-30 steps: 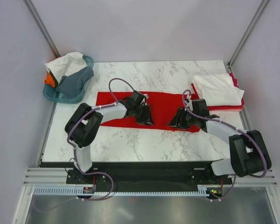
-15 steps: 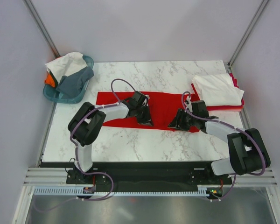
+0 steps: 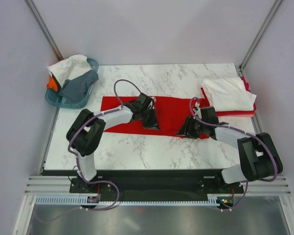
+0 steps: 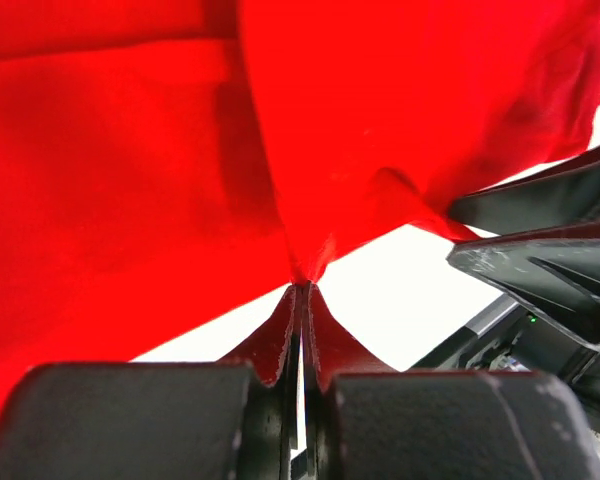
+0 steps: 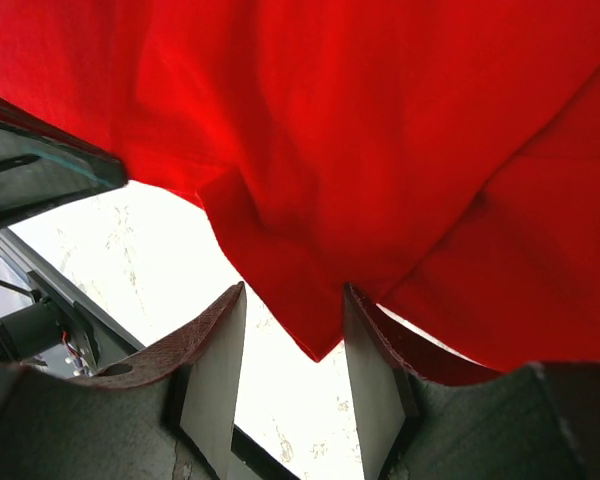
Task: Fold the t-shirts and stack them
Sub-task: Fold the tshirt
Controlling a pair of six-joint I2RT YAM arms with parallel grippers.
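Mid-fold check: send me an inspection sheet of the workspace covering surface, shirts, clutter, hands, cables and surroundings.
Surface: marble table, white with grey veins.
Job's things: red t-shirt spread mid-table. A folded white t-shirt lies on a folded red one at the right. White tee, grey tee and orange tee sit in the teal basket at back left.
Clutter: nothing seen.
Hands: left hand shut on the red t-shirt's near edge. Right hand open, a corner of that edge between its jaws.
Cables: purple cable loops over the left arm, with another on the right.
Surroundings: plain grey walls, metal frame posts at the back corners.
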